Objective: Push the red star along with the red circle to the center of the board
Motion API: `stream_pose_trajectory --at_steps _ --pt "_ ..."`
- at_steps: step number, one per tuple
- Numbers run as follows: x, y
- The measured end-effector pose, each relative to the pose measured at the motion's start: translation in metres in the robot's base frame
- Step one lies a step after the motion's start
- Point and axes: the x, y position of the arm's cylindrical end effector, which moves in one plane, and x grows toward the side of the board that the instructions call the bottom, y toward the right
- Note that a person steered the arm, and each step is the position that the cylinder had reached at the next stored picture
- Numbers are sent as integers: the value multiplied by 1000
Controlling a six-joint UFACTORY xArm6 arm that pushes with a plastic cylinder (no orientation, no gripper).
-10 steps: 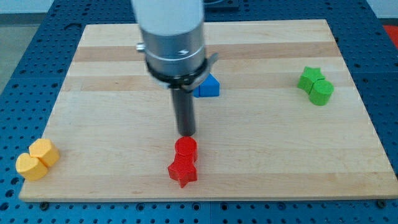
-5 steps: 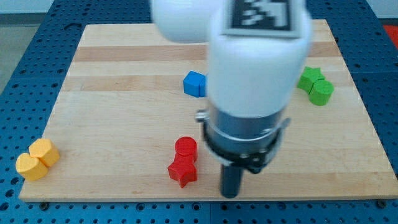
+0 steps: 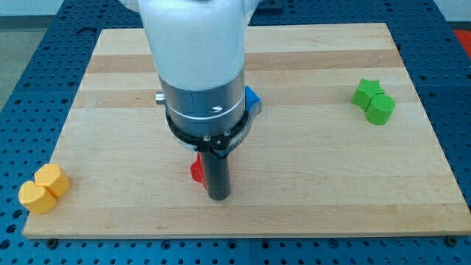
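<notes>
Two red blocks sit low-centre on the table (image 3: 412,184); we see only a red star (image 3: 196,170) sliver beside our tip (image 3: 218,197), red circle hidden. No jaws to open or close. Light, slippery; push broadside.

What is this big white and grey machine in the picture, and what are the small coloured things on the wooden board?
The machine is a robot arm, seen by one camera that looks down at the board from in front. It has no claw and holds nothing: it ends in a dark rod, and my tip slides on the wooden board to push blocks. The rod stands in front of a red block, so only a red edge shows at its left; its shape cannot be told. A blue block peeks out behind the arm. At the view's right sit a green star and a green circle, touching. At the bottom left sit two yellow blocks.
</notes>
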Motion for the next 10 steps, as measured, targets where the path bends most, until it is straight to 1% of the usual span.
stream_pose_trajectory --at_steps 1,2,3,6,8,10 --pt "26 -22" --pt "20 -40" --pt "-1 -34" --pt "-45 -23" --pt "-55 -23" --pt "-77 -25"
